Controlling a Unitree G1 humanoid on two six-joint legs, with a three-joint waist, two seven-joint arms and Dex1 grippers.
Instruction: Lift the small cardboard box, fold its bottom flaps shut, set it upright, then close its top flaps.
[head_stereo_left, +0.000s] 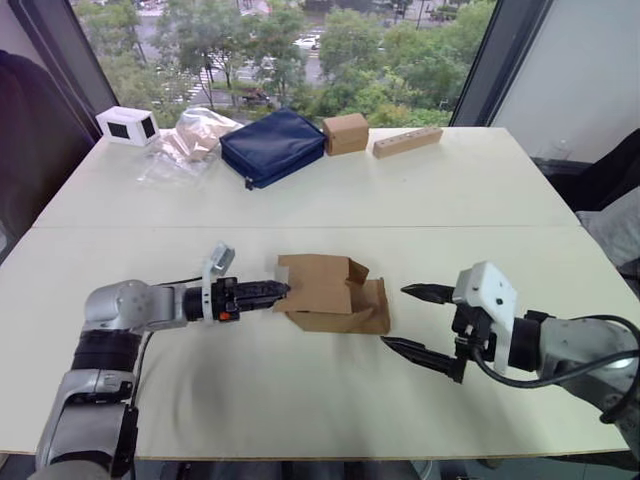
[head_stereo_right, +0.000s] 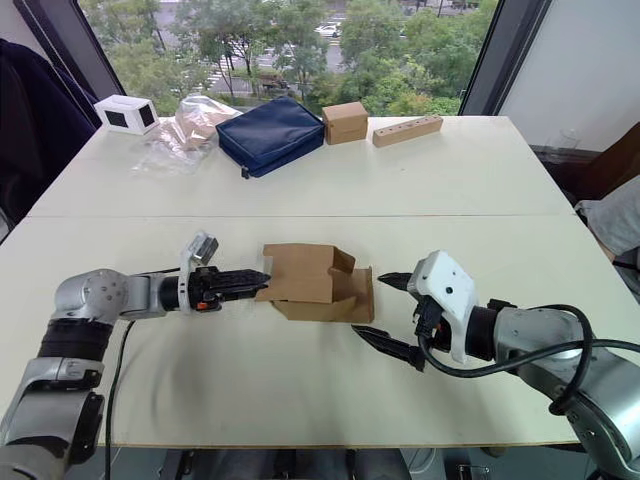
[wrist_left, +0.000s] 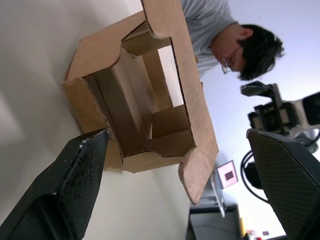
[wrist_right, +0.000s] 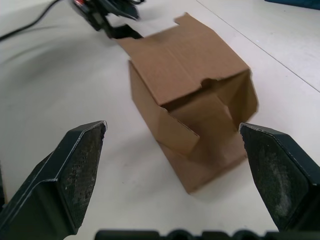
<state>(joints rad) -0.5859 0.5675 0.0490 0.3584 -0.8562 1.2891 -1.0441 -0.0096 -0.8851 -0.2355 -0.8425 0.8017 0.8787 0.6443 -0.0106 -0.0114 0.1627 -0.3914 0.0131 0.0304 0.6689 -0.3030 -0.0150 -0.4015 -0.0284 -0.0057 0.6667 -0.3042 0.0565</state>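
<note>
The right hand (head_stereo_left: 412, 320), fingers spread wide, faces the box (head_stereo_left: 330, 294) lying on its side mid-surface (head_stereo_left: 300, 390), the left hand (head_stereo_left: 281, 290) spread at its other end: lifting comes next.

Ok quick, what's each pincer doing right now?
Left pincer: open, fingers either side of the small cardboard box, holding nothing.
Right pincer: open, empty, just short of the box.

Small cardboard box (wrist_right: 192, 95) on its side on white table (wrist_right: 75, 95), flaps splayed, between spread black fingers (wrist_right: 65, 175)
</note>
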